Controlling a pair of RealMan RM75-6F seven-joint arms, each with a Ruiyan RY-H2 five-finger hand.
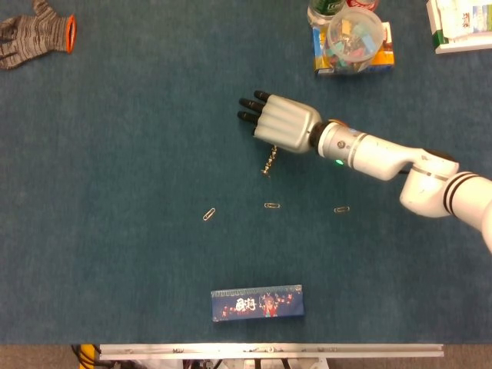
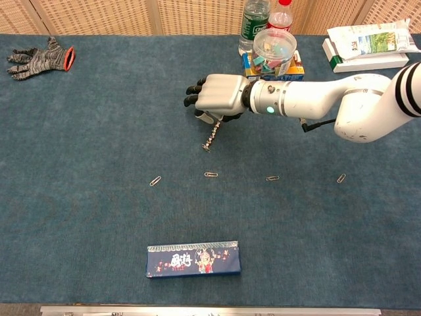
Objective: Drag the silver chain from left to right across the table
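Note:
The silver chain (image 1: 270,162) (image 2: 211,137) hangs from under my right hand (image 1: 281,123) (image 2: 217,95), its lower end touching the blue cloth near the table's middle. The hand holds the chain's upper end beneath its palm, with dark fingertips (image 1: 250,110) pointing left. How much of the chain is tucked under the hand is hidden. My left hand shows in neither view.
Several paperclips (image 1: 272,206) (image 2: 272,178) lie just in front of the chain. A blue box (image 1: 257,302) lies near the front edge. A clear tub (image 1: 354,37), bottles (image 2: 253,20) and packets (image 2: 365,41) stand at the back right. A grey glove (image 1: 34,34) lies at the back left.

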